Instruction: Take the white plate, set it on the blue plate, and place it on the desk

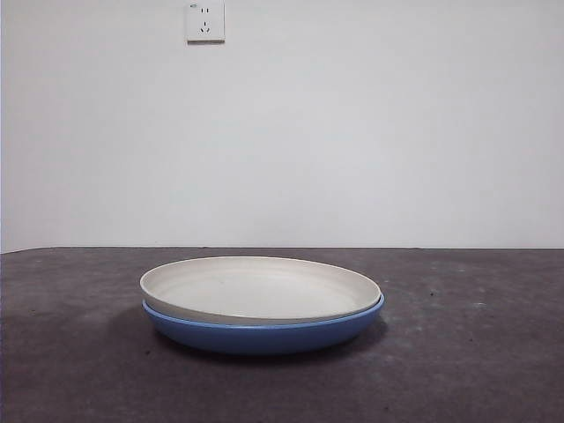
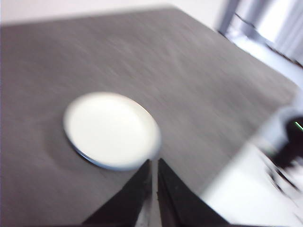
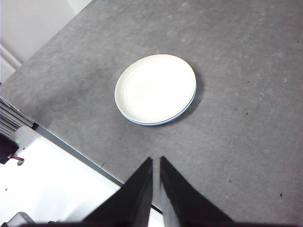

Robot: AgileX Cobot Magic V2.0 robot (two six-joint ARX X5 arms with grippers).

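1. The white plate (image 1: 256, 286) is a wide, shallow, round dish in a matte cream tone with a raised rim and a plain inner face.
2. It lies nested inside the blue plate (image 1: 264, 335), whose glossy medium-blue wall shows below the white rim in the front view and only as a thin blue edge in the two wrist views.
3. The white plate sits slightly tilted in the front view: its rim is a little higher on that view's left side, while on the right the two rims nearly meet.
4. Both plates face open side up, and being round they have no long axis to speak of.
5. The stack rests on the table (image 1: 476, 352), a dark grey-brown mottled top, about mid-width in the front view.
6. There is one white plate and one blue plate, two dishes in all.
7. The left gripper (image 2: 154, 163) hangs well above the table and apart from the plates; its view is blurred, and its jaws are pressed nearly together around nothing.
8. The right gripper (image 3: 156, 161) is also high over the table's edge, well apart from the stack, with its jaws drawn close and empty.
9. A white wall socket (image 1: 205, 21) sits on the wall behind.
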